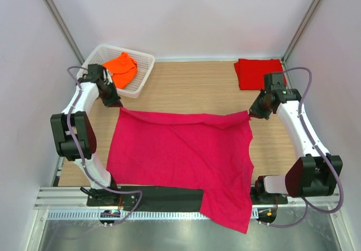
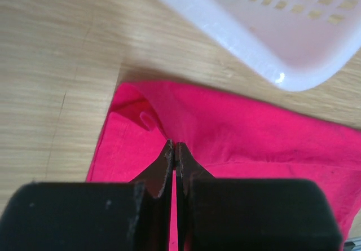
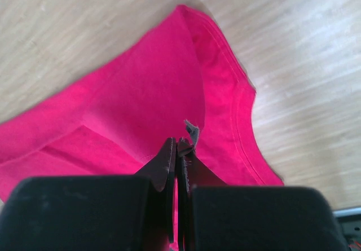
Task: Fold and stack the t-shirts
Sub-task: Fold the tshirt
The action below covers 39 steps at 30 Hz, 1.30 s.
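A magenta-pink t-shirt (image 1: 180, 149) lies spread across the wooden table, and its near right part hangs over the front edge. My left gripper (image 1: 115, 103) is shut on its far left corner, with the cloth (image 2: 254, 132) drawn up to the closed tips (image 2: 174, 145). At the far right corner my right gripper (image 1: 251, 114) is shut on the cloth (image 3: 141, 104), which is pinched at the tips (image 3: 177, 144). The far hem runs taut between the two grippers. A red t-shirt (image 1: 252, 73) lies folded at the back right. An orange t-shirt (image 1: 121, 69) sits crumpled in the basket.
A white lattice basket (image 1: 148, 73) stands at the back left, just beyond my left gripper; its wall (image 2: 271, 48) fills the top of the left wrist view. White walls enclose the table on three sides. A metal rail runs along the front edge.
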Each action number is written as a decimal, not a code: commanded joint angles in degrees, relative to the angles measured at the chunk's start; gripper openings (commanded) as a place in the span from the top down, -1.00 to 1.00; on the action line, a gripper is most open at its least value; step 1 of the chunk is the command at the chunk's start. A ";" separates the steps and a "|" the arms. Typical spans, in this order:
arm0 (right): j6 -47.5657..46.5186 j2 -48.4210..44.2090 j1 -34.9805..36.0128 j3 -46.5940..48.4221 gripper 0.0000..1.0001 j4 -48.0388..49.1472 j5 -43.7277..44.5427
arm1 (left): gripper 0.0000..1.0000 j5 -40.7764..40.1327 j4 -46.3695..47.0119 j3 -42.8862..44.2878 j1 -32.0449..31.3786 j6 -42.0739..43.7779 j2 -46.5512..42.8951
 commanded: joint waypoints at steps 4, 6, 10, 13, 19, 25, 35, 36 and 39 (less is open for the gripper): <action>0.24 -6.28 -0.07 -7.04 0.98 -3.38 -0.88 | 1.00 -4.53 -5.09 -2.68 -0.11 -0.36 -1.62; 0.24 -6.98 -0.07 -9.41 0.98 -3.48 -0.27 | 0.99 -5.32 -5.18 -3.12 -0.11 -0.18 -1.71; 0.06 -7.34 -0.07 -12.23 0.98 -3.39 0.96 | 0.99 -6.81 -5.62 -2.94 -0.11 -0.27 -1.62; -0.38 -7.08 -0.07 -14.16 0.98 -3.56 1.84 | 1.00 -7.96 -6.58 -2.50 -0.11 -0.09 -1.01; -1.60 -5.84 -0.07 -14.35 0.98 -5.49 5.88 | 0.99 -9.37 -7.64 -2.50 0.33 0.00 -0.74; -2.49 -6.20 0.02 -8.82 0.98 -7.95 6.06 | 1.00 -8.93 -8.25 -2.07 1.47 0.43 -2.67; -1.43 -9.62 -0.07 -13.28 0.98 -11.12 3.25 | 0.99 -10.07 -9.75 -3.02 1.47 0.61 -2.50; -1.61 -9.62 -0.16 -14.42 0.98 -10.95 3.86 | 0.99 -10.50 -9.92 -3.29 1.47 0.61 -2.50; -2.48 -9.01 -0.33 -16.36 0.98 -10.07 5.27 | 0.99 -12.35 -10.10 -4.17 1.47 0.79 -1.98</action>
